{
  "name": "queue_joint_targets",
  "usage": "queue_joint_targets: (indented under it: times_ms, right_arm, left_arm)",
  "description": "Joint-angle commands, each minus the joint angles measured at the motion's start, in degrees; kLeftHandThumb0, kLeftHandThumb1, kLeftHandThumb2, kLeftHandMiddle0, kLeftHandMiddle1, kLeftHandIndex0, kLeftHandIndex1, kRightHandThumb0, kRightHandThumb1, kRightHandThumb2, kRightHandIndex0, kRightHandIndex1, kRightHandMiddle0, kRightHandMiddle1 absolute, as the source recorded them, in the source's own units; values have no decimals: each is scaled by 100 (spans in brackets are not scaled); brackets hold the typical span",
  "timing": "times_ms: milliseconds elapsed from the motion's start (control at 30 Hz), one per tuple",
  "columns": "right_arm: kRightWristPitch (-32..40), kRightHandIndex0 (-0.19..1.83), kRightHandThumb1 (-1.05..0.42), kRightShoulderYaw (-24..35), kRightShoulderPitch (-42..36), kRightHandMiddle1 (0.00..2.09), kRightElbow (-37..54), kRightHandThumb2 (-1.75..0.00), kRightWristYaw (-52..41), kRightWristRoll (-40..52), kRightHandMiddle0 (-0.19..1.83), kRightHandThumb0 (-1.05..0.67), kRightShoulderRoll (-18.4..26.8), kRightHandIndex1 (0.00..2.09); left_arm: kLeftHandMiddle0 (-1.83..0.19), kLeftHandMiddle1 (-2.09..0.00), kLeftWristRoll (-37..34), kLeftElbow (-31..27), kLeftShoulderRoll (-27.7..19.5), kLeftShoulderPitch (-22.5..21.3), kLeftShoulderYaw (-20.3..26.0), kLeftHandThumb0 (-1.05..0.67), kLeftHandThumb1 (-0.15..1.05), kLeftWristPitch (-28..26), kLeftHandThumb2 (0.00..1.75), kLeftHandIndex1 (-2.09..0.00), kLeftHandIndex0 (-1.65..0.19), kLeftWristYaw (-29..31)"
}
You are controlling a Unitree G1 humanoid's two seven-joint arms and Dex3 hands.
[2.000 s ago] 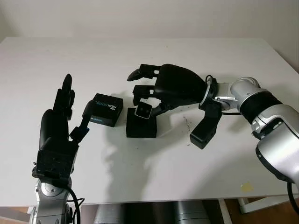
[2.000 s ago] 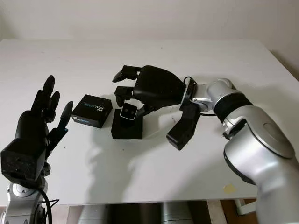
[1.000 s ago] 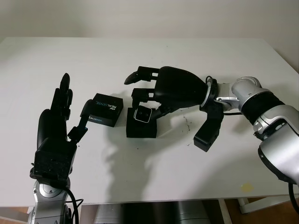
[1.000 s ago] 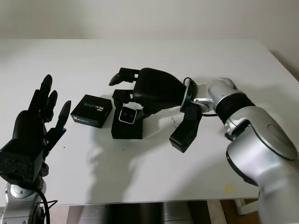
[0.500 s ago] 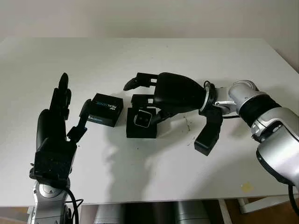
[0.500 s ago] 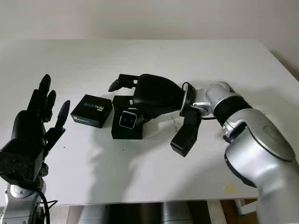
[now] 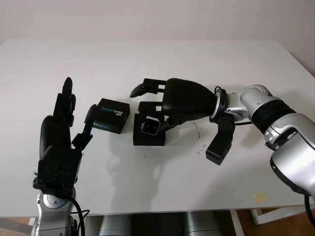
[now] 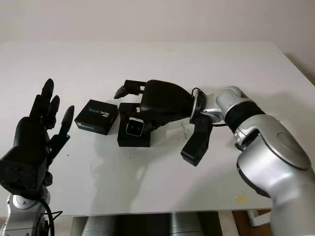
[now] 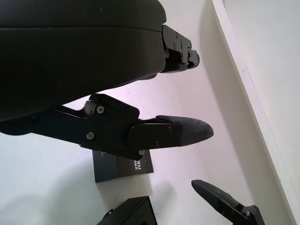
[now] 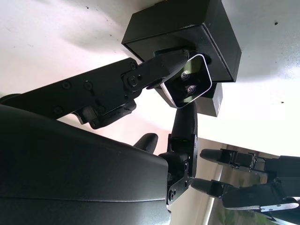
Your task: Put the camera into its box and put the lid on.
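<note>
Right hand (image 7: 162, 105) over the box (image 7: 149, 136), fingers pinching the camera (image 7: 149, 126), which sits at the box's open top, lens face toward the near counter edge; whether it is seated inside cannot be told. Box stands on the white counter (image 7: 147, 64). Lid (image 7: 111, 115), black with printed lettering, lies on the counter just beside the box, on the side away from the right arm. Left hand (image 7: 61, 132) open, held about level, fingers toward the far counter edge, beyond the lid from the box, nearer the front counter edge, holding nothing.
</note>
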State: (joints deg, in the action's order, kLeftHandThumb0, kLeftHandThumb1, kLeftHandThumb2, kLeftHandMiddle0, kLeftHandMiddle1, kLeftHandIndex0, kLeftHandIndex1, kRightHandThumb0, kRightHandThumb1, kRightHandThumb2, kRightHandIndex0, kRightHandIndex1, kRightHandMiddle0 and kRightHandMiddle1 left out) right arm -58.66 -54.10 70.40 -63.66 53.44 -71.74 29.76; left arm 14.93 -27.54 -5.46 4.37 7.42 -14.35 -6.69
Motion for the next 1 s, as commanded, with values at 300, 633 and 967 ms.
queue_joint_targets:
  times_ms: [300, 633, 967]
  right_arm:
    - [-33, 3, -97, -50, 23, 137, 40, -5, -96, -51, 33, -40, 63, 82]
    - [609, 18, -91, -98, 38, 41, 88, -5, -459, -209, 19, -26, 80, 6]
    - [699, -1, -88, 52, 91, 23, 51, -5, -978, 34, 8, -44, 106, 1]
  left_arm:
    - [-19, -5, 40, -95, 115, 73, -44, -59, 105, 35, 41, -5, -11, -83]
    - [-19, -5, 53, -152, 183, 112, -54, -59, 105, 18, 40, -5, -11, -92]
    - [-19, -5, 97, -102, 164, 102, -67, -58, 105, 74, 41, -6, -12, -96]
